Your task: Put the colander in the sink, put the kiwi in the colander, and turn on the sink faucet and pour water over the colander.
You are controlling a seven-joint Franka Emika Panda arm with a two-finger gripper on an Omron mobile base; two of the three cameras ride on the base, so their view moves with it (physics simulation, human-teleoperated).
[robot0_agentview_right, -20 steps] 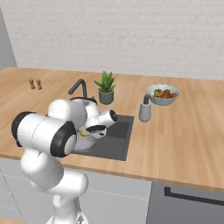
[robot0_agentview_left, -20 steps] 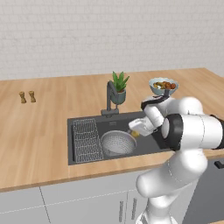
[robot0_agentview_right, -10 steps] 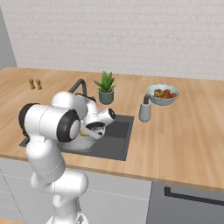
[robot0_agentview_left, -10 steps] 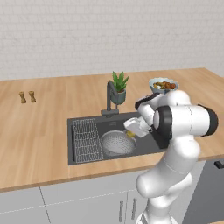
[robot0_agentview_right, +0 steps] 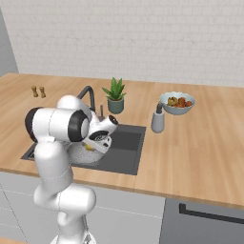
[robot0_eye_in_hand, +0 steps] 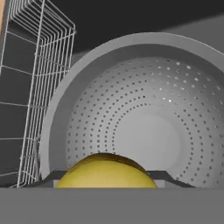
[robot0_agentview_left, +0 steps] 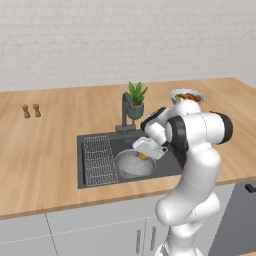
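Note:
The grey perforated colander (robot0_agentview_left: 131, 166) (robot0_agentview_right: 78, 153) (robot0_eye_in_hand: 144, 113) sits in the dark sink (robot0_agentview_left: 165, 159) (robot0_agentview_right: 125, 143), right of the wire rack (robot0_agentview_left: 98, 160) (robot0_eye_in_hand: 30, 83). My gripper (robot0_agentview_left: 145, 151) (robot0_agentview_right: 93, 143) (robot0_eye_in_hand: 107, 180) hangs just above the colander's right rim, shut on the yellowish kiwi (robot0_agentview_left: 143, 156) (robot0_agentview_right: 89, 147) (robot0_eye_in_hand: 105, 171). In the hand view the kiwi bulges up between the two dark fingertips (robot0_eye_in_hand: 162, 175), with the colander's bowl below it. The dark angular faucet (robot0_agentview_left: 125, 112) (robot0_agentview_right: 88, 95) stands at the sink's back edge; no water shows.
A potted green plant (robot0_agentview_left: 136, 100) (robot0_agentview_right: 115, 96) stands behind the faucet. A bowl of fruit (robot0_agentview_left: 186, 95) (robot0_agentview_right: 177, 102) and a grey soap dispenser (robot0_agentview_right: 157, 120) are right of the sink. Two brown shakers (robot0_agentview_left: 31, 110) (robot0_agentview_right: 38, 90) stand far left.
The arm has moved a little left, holding the kiwi just over the colander's rim. The colander has stayed in place.

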